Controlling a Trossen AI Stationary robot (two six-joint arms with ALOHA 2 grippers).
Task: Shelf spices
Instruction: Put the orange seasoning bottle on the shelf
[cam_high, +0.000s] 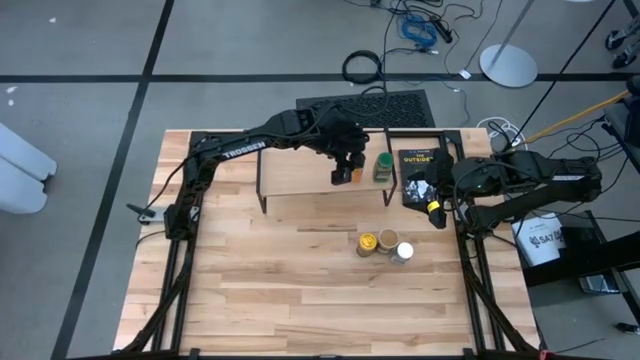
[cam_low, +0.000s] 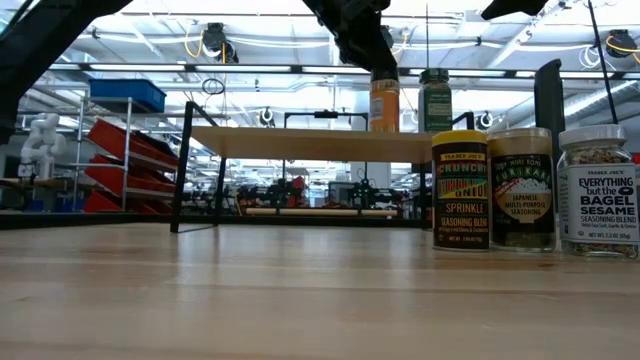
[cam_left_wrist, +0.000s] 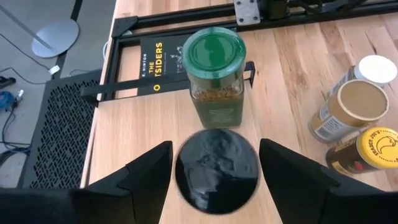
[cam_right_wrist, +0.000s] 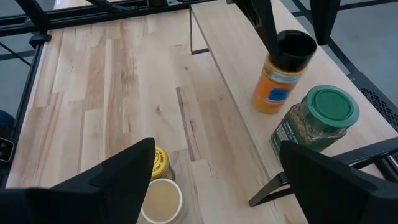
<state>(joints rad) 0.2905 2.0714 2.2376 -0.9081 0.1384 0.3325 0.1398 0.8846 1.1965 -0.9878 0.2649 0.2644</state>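
High view: the low light-wood shelf on thin black metal legs (cam_high: 300, 172) stands at the far side of the butcher-block worktop (cam_high: 280, 290), and two spice jars stand on its right end. One is a dark-lidded jar of orange powder (cam_left_wrist: 216, 169), the other a green-lidded jar of brownish-green flakes (cam_left_wrist: 216, 74) just beside it, nearer the shelf's end. The left gripper (cam_high: 346, 168) hovers directly over the dark-lidded jar; in the left wrist view its two dark fingers (cam_left_wrist: 140, 174) stand on either side of the lid with a visible gap on both sides, so the jaws are parted around the jar without clamping it. The right wrist view shows the same jar upright, its orange contents and blue label plain beneath the dark cap.

Three more jars stand close together on the worktop in front of the shelf's right end: a yellow-lidded jar with a yellow and black label (cam_low: 459, 190), a tan-lidded jar of dark greenish seasoning (cam_low: 521, 188), and a white-lidded clear jar of mixed pale and dark seeds (cam_low: 598, 190). All three are upright.

The right gripper (cam_high: 437, 212) waits at the worktop's right edge with its jaws spread wide and holding nothing, beside a black book with orange lettering (cam_high: 419, 170).
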